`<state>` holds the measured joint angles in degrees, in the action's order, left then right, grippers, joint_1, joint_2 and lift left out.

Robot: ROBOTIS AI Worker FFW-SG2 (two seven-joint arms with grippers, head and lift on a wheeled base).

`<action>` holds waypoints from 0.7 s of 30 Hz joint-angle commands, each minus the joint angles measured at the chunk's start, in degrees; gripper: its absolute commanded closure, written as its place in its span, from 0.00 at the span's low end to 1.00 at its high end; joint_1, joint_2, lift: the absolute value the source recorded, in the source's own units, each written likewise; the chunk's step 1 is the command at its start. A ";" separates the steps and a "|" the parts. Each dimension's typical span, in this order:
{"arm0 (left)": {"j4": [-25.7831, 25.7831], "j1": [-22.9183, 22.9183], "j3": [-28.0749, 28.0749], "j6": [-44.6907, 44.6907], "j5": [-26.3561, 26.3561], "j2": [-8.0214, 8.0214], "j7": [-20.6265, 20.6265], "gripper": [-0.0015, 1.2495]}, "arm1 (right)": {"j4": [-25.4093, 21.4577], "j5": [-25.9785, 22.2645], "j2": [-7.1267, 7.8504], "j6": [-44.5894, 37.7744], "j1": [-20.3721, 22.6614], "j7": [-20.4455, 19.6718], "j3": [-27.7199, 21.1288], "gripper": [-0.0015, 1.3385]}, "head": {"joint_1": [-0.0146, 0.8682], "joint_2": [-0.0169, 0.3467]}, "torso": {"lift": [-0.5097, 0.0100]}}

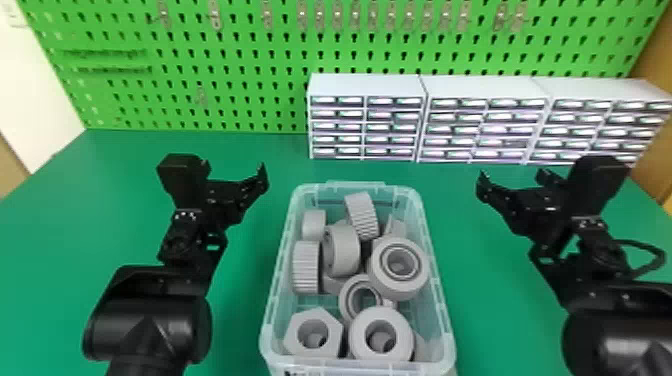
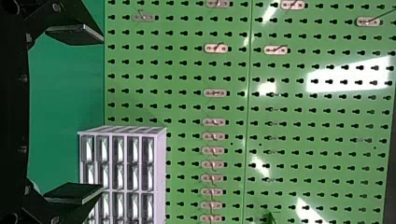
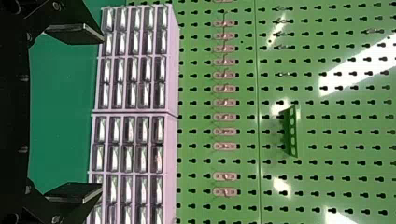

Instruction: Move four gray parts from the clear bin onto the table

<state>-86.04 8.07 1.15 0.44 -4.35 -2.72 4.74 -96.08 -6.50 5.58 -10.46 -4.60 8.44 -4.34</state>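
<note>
Green perforated pegboard (image 1: 240, 60) rose beyond the clear plastic bin (image 1: 350, 187) in the head view. Inside the bin lay the heaped gray parts (image 1: 346, 252), among them a gray hexagonal nut (image 1: 291, 331) and a ribbed gray wheel (image 1: 306, 270).

In the left wrist view, the left gripper (image 2: 100, 114) had its flat black fingers apart, holding nothing.

In the right wrist view, the right gripper (image 3: 102, 113) was likewise spread and unladen.

Picking seemed the step in hand; next, one gripper needed lowering into the bin around an uppermost part.
</note>
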 commanded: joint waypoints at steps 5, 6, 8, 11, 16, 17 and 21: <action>0.09 -0.07 0.08 0.00 -0.04 0.00 0.00 0.13 | 0.01 0.44 -0.04 0.00 -0.23 0.00 -0.50 0.13 | 0.80 0.24 | 0.88; 0.09 -0.07 0.08 0.00 -0.04 0.00 0.00 0.13 | 0.01 0.44 -0.04 0.00 -0.23 0.00 -0.50 0.13 | 0.80 0.24 | 0.88; 0.09 -0.16 0.08 0.00 -0.13 0.00 0.00 0.13 | 0.01 0.44 0.05 0.00 -0.15 0.00 -0.50 0.13 | 0.80 0.24 | 0.88; 0.17 -0.24 0.00 0.00 -0.30 0.00 0.00 0.13 | 0.01 0.62 0.05 0.00 -0.15 0.00 -0.58 0.13 | 0.80 0.24 | 0.88; 0.17 -0.33 0.17 0.00 -0.30 0.00 0.00 0.13 | -0.08 0.53 0.13 0.00 -0.15 0.00 -0.67 0.13 | 0.80 0.24 | 0.88; 0.17 -0.33 0.08 0.00 -0.39 0.00 0.00 0.13 | -0.08 0.44 0.22 0.00 -0.15 0.00 -0.67 0.13 | 0.80 0.24 | 0.88; 0.17 -0.42 -0.09 -0.17 -0.66 0.00 0.00 0.13 | -0.60 0.35 0.40 0.00 0.12 0.00 -0.67 0.13 | 0.80 0.24 | 0.88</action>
<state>-85.87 7.70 1.23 0.43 -4.79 -2.72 4.74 -96.10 -6.01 5.80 -10.46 -4.71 8.44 -5.01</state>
